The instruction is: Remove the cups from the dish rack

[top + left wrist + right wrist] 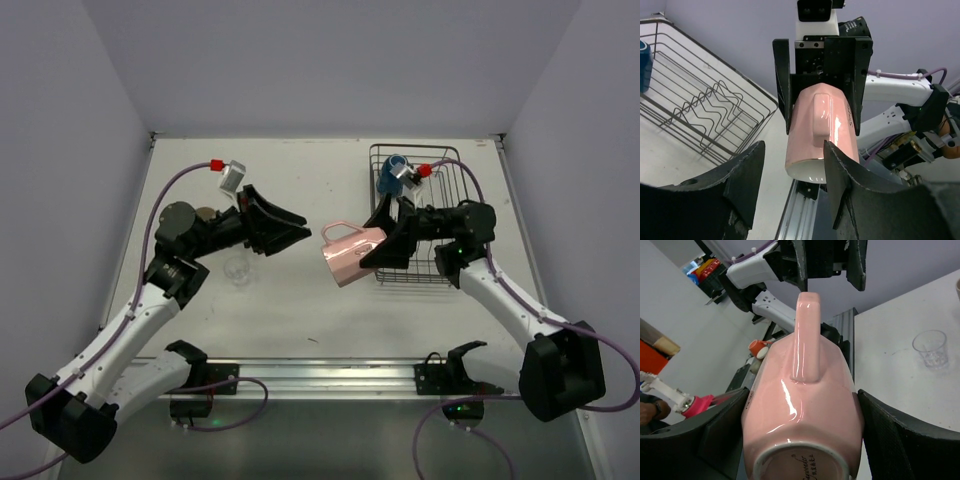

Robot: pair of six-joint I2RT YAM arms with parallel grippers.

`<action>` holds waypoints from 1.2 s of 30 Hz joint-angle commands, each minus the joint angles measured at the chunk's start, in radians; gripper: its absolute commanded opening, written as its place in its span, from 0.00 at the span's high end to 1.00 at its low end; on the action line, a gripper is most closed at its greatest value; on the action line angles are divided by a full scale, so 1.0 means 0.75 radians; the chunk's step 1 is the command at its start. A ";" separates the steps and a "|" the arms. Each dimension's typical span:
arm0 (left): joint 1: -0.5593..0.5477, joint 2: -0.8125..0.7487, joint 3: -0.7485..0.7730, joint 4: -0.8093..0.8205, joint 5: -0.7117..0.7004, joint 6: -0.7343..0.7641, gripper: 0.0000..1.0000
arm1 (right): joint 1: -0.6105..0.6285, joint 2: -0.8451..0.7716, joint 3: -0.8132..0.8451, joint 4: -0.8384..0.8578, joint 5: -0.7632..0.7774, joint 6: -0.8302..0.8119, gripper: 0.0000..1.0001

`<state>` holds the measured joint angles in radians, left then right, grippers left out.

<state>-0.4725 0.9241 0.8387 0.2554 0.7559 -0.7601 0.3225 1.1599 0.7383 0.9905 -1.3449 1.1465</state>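
My right gripper (385,245) is shut on the pale pink cup (350,252) and holds it on its side above the table, left of the dish rack (440,215). The cup fills the right wrist view (805,405), between the right gripper's (800,435) fingers. My left gripper (292,225) is open and empty, and points at the cup's handle side from close by. In the left wrist view the cup (822,135) hangs just beyond the open left gripper (792,175). The blue mug (392,175) is in the rack's far left corner.
The small clear glass (238,270) stands on the table under my left arm and shows in the right wrist view (930,347). A brown mug (205,213) is partly hidden behind the left arm. The rack (705,115) and blue mug (644,60) show in the left wrist view.
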 commanded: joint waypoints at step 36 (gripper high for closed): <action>-0.074 -0.005 -0.100 0.431 -0.106 -0.060 0.46 | 0.274 0.106 0.214 -0.136 0.261 -0.187 1.00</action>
<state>-0.5171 0.9218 0.7525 0.5629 0.7017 -0.8249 0.5198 1.2823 0.8307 0.8669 -1.2091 1.0462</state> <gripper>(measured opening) 0.537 0.821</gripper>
